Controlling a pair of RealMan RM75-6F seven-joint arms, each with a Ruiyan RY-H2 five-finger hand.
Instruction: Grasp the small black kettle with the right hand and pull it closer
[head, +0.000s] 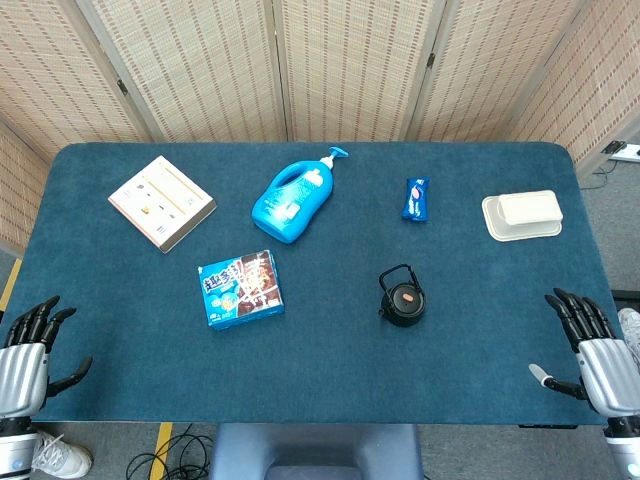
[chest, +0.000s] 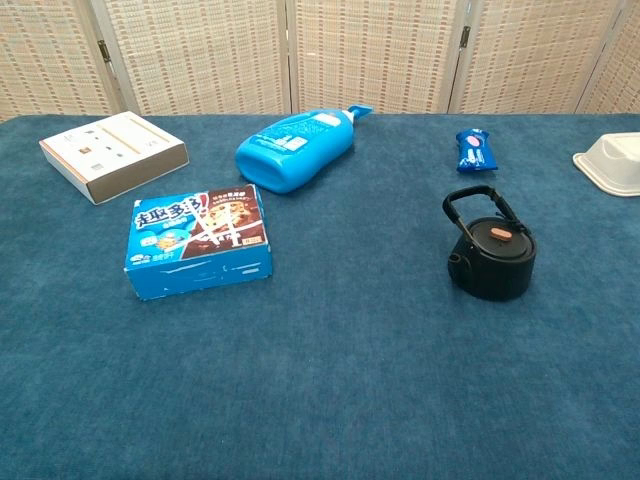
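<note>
The small black kettle (head: 402, 298) (chest: 491, 256) stands upright on the blue table, right of centre, its wire handle raised and an orange knob on its lid. My right hand (head: 592, 350) hovers at the table's near right corner, fingers spread and holding nothing, well to the right of the kettle. At the near left corner my left hand (head: 28, 350) is likewise spread and empty. Neither hand appears in the chest view.
A blue biscuit box (head: 240, 288) (chest: 198, 240) lies left of the kettle. Behind are a blue detergent bottle (head: 292, 198) (chest: 296, 148), a small blue packet (head: 416, 199) (chest: 474, 149), a white lidded container (head: 522, 214) (chest: 612, 160) and a flat white box (head: 161, 202) (chest: 112, 153).
</note>
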